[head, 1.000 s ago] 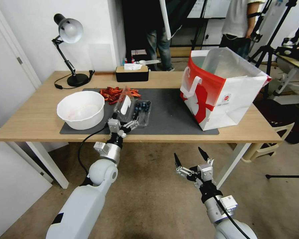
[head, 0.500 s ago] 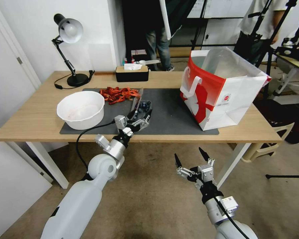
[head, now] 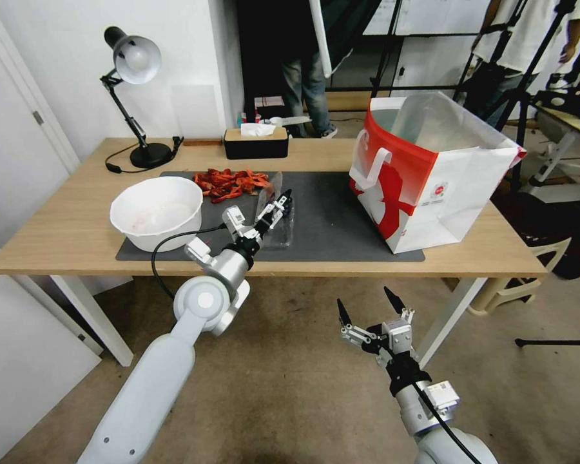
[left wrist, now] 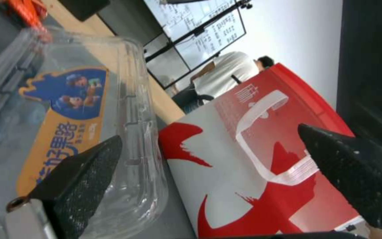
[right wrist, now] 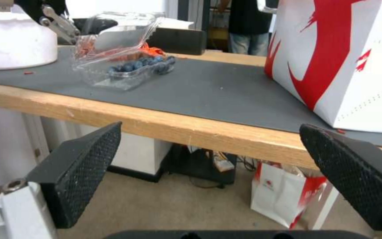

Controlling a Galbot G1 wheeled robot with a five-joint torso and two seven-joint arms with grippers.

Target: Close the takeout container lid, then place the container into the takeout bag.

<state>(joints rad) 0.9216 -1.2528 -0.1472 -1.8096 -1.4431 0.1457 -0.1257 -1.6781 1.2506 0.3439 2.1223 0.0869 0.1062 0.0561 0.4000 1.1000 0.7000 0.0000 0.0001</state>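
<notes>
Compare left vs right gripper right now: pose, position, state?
Position: the left gripper is over the table at the takeout container, one fingertip against its raised lid; the right gripper hangs in front of the table edge, away from everything. Pose: left reaches forward toward the takeout bag; right points forward. Shared: both open, holding nothing.

a lab; tripods point(head: 528, 71) stand behind the desk point(head: 58, 238)

Container point(right wrist: 129, 71) lid point(left wrist: 89, 109) ajar – bag point(head: 432, 167) upright.

clear glossy plastic lid point(left wrist: 111, 109)
</notes>
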